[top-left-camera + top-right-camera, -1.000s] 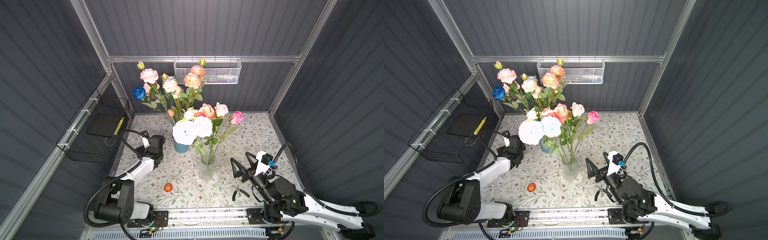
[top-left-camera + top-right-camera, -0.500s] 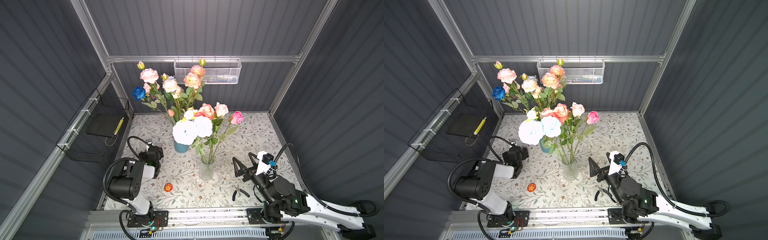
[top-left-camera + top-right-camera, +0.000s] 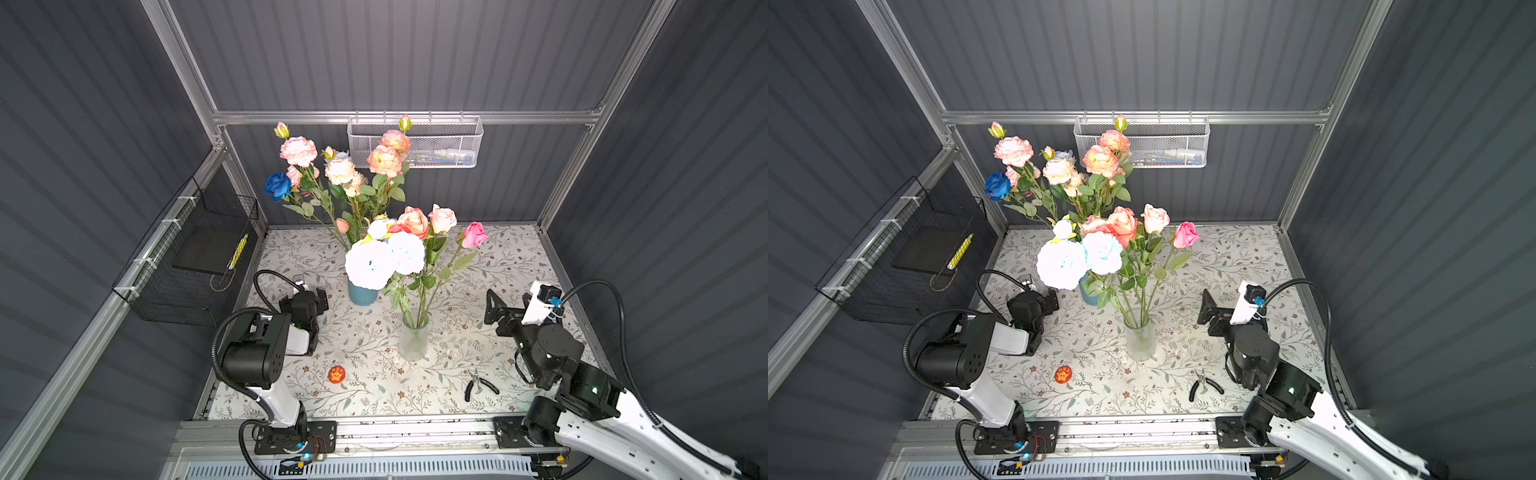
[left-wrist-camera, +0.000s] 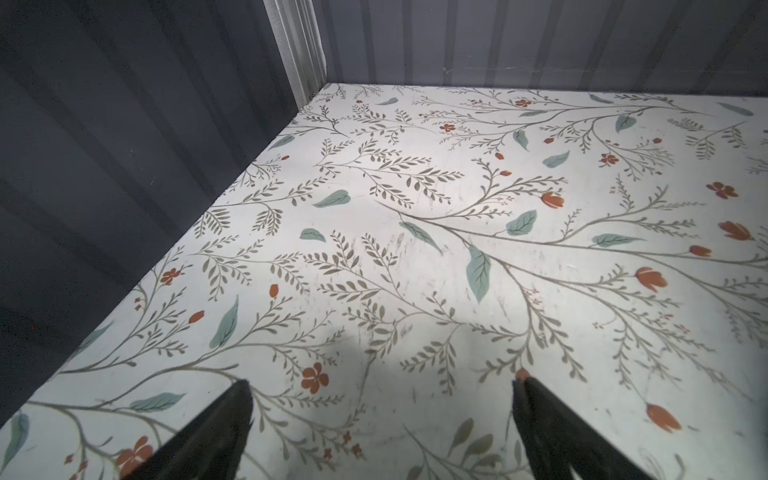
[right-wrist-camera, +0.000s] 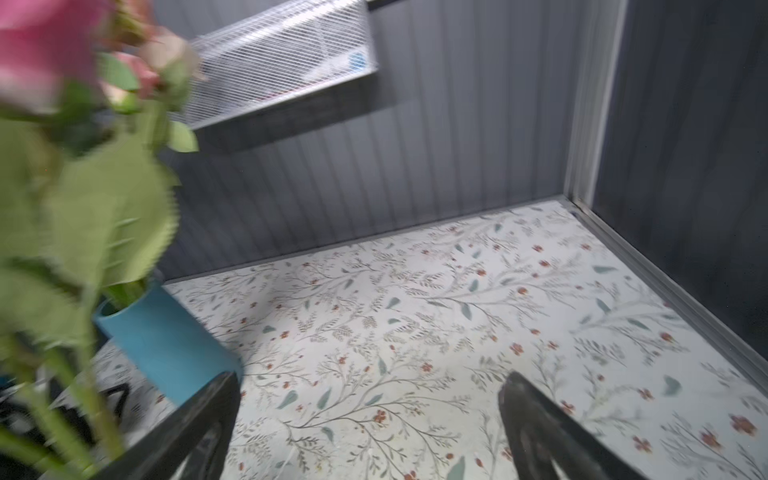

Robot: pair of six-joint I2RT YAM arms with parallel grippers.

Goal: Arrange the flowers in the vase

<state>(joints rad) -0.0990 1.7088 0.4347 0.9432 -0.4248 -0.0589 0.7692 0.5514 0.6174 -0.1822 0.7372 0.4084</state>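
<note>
**Arms draw back, flowers standing**

The long green-stemmed flowers [image 3: 370, 264], white peony-like heads with peach and pink roses, stand in the clear glass vase [image 3: 413, 338] at mid-table. A taller bunch, with one deep blue rose [image 3: 277, 185], rises from the teal-blue cylindrical vase [image 3: 362, 294] just behind. No stem lies loose on the leaf-printed tabletop [image 3: 511, 266].

The left arm, stretched toward the teal vase a second ago, is now folded back over its base. The left gripper [image 4: 382, 386] is spread wide and empty above bare table. The right gripper [image 5: 370, 382] has eased slightly away from the glass vase, its fingers also apart and holding nothing. Together this suggests a release is finished and the arranging is at or near its end.

A pink bloom and its leaves lean out toward the right gripper. The right wrist view is too blurred to tell whether a leaf brushes a finger.

Black-handled pliers [image 3: 478, 384] and a small red round disc [image 3: 336, 374] lie on the front of the table. A white mesh basket [image 3: 415, 143] hangs on the back wall and a black wire basket [image 3: 187, 266] on the left, both clear of the work.
</note>
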